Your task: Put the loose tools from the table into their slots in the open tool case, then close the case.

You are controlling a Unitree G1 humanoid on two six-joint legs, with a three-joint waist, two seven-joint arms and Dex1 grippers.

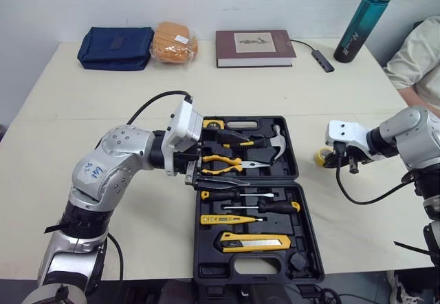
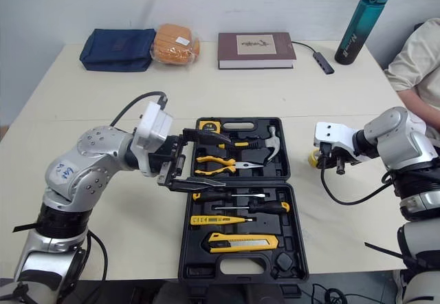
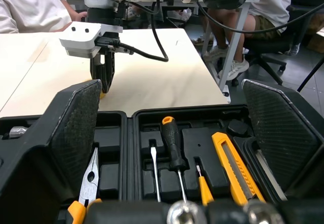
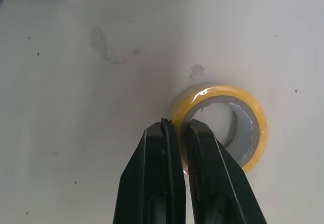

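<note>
**Right gripper on the tape, left gripper over the open case.**

I see the right gripper (image 4: 183, 128) with its fingers nearly pressed together on the wall of the yellow tape (image 4: 253, 133), one finger outside the ring and one at its inner edge. The tape lies flat on the table (image 1: 103, 104), just right of the case (image 1: 206, 263). The left gripper (image 1: 221, 159) hovers empty with its fingers spread wide over the case's left side, above the pliers (image 1: 237, 161). Hammer (image 1: 277, 146), screwdriver (image 1: 275, 208) and knife (image 1: 253, 242) sit in slots. Book (image 1: 254, 48), bottle (image 1: 364, 18) and pouch (image 1: 115, 47) lie well apart at the far edge. A person's sleeve (image 1: 416, 56) shows far right.
</note>
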